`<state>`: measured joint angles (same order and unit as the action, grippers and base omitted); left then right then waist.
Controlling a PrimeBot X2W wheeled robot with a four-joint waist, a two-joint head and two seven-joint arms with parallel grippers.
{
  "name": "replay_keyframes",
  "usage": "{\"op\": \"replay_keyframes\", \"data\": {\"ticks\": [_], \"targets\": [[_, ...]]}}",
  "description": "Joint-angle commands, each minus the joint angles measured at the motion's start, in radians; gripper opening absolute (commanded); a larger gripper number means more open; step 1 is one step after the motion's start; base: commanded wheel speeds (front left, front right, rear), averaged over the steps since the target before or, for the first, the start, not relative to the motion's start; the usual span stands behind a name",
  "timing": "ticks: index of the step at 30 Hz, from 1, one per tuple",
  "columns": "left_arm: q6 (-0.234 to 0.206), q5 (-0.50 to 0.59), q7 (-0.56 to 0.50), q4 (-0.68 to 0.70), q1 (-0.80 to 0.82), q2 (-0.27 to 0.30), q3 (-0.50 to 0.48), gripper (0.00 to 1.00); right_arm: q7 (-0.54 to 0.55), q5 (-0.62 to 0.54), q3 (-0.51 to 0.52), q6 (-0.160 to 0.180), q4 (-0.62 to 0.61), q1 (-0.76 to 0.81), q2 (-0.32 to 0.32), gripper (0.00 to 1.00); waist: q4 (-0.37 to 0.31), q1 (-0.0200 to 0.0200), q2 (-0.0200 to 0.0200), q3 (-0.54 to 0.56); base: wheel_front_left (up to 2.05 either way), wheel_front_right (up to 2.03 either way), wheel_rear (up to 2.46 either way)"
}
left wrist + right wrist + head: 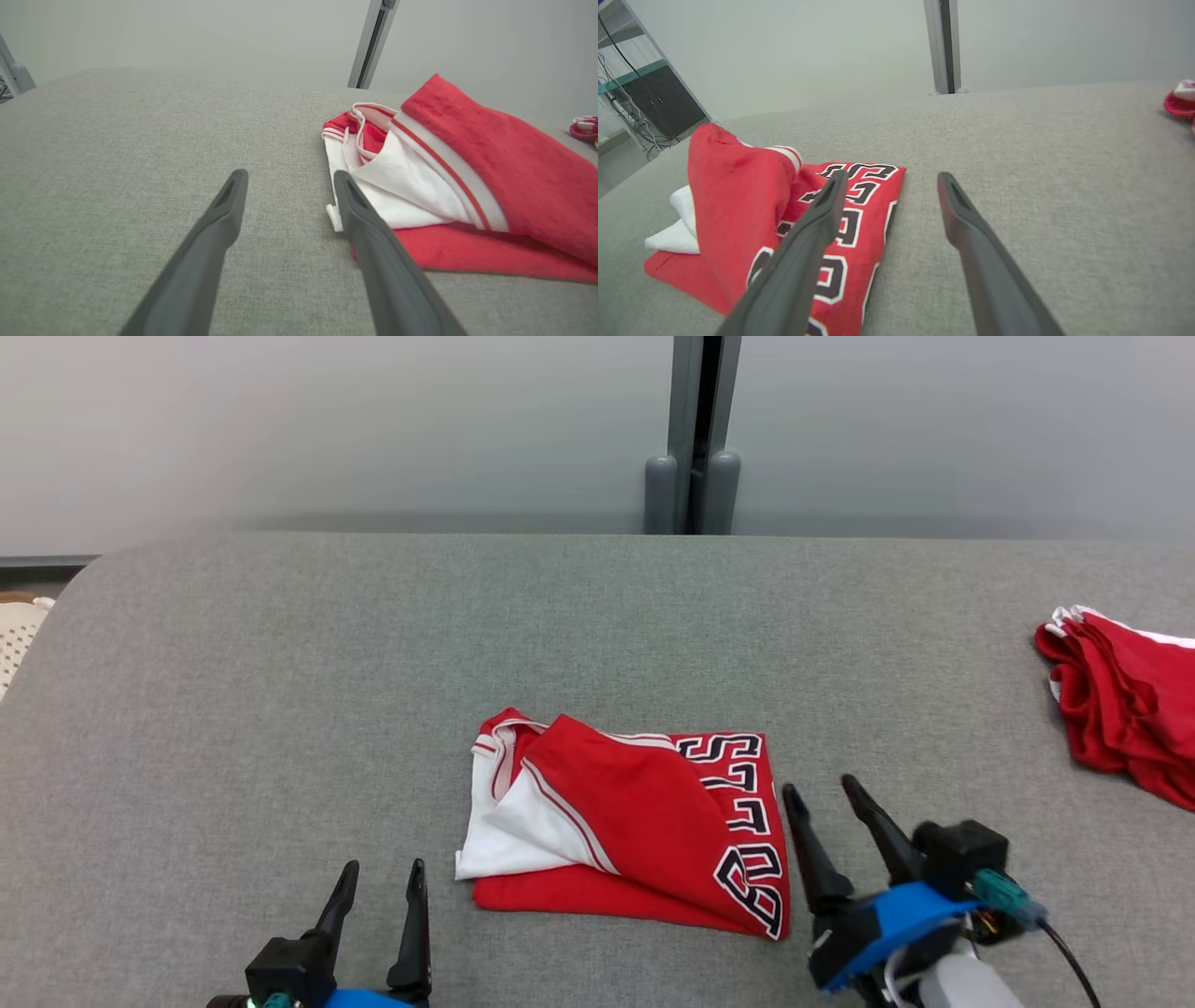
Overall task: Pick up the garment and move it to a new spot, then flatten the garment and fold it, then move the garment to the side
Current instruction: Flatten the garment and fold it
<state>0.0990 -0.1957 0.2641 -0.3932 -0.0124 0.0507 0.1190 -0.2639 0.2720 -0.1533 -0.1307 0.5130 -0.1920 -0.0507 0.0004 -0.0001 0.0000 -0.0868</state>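
The garment (pixel 635 821) is a red and white jersey with black lettering, lying folded on the grey table (pixel 597 635) near its front middle. It also shows in the left wrist view as the garment (pixel 467 186) and in the right wrist view as the garment (pixel 752 210). My left gripper (pixel 383 875) stands open just left of it, fingers apart over bare cloth (pixel 287 175). My right gripper (pixel 822 789) is open at the garment's right edge, its left finger (pixel 822 219) just beside the lettering (pixel 889 175). Neither holds anything.
A second red and white piece of clothing (pixel 1120 700) lies bunched at the table's far right edge. A grey post (pixel 695 439) rises behind the table against a pale wall. The table's left corner is rounded, with a pale perforated object (pixel 14 635) beyond it.
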Motion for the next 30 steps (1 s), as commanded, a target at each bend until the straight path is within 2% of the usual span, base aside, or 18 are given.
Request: {"op": "replay_keyframes", "data": {"ticks": [1, 6, 11, 14, 23, 24, 25, 26, 30], "targets": [[0.006, -0.005, 0.000, -0.002, 0.022, 0.000, 0.006, 1.00, 0.000, 0.006, -0.038, 0.000, 0.007, -0.045, -0.001, 1.00, 0.014, 0.0001, 0.0000, -0.013, 0.00, 0.00, 0.00], [0.006, -0.016, 0.000, -0.011, 0.036, 0.000, 0.017, 1.00, 0.004, 0.055, -0.246, 0.000, 0.063, -0.192, 0.000, 1.00, 0.057, 0.0001, 0.0000, -0.037, 0.00, 0.00, 0.00], [0.006, -0.027, 0.000, -0.019, 0.042, 0.000, 0.025, 1.00, 0.054, 0.117, -0.395, 0.000, 0.138, -0.329, -0.002, 1.00, 0.108, 0.0001, 0.0000, -0.054, 0.00, 0.00, 0.00], [0.006, -0.032, 0.000, -0.022, 0.046, 0.000, 0.028, 1.00, 0.073, 0.133, -0.436, 0.000, 0.185, -0.386, -0.001, 1.00, 0.134, 0.0001, 0.0000, -0.064, 0.00, 0.00, 0.00], [0.005, -0.044, 0.000, -0.026, 0.046, 0.000, 0.036, 1.00, 0.110, 0.139, -0.459, 0.000, 0.315, -0.460, -0.001, 0.98, 0.168, 0.0001, 0.0000, -0.071, 0.00, 0.00, 0.00], [0.005, -0.046, 0.000, -0.026, 0.049, 0.000, 0.037, 1.00, 0.109, 0.144, -0.465, 0.000, 0.323, -0.462, -0.001, 0.65, 0.169, 0.0001, 0.0000, -0.071, 0.00, 0.00, 0.00], [0.005, -0.047, 0.000, -0.026, 0.051, 0.000, 0.039, 1.00, 0.100, 0.152, -0.470, 0.000, 0.322, -0.462, -0.001, 0.25, 0.169, 0.0001, 0.0000, -0.071, 0.00, 0.00, 0.00], [0.004, -0.048, 0.000, -0.025, 0.055, 0.000, 0.041, 1.00, 0.099, 0.157, -0.482, 0.000, 0.322, -0.464, -0.001, 0.00, 0.169, 0.0001, 0.0000, -0.072, 0.00, 0.00, 0.00], [0.006, -0.049, 0.000, -0.020, 0.060, 0.000, 0.040, 1.00, 0.073, 0.191, -0.537, 0.000, 0.294, -0.463, -0.001, 0.00, 0.165, 0.0001, 0.0000, -0.072, 0.00, 0.00, 0.00]]}}
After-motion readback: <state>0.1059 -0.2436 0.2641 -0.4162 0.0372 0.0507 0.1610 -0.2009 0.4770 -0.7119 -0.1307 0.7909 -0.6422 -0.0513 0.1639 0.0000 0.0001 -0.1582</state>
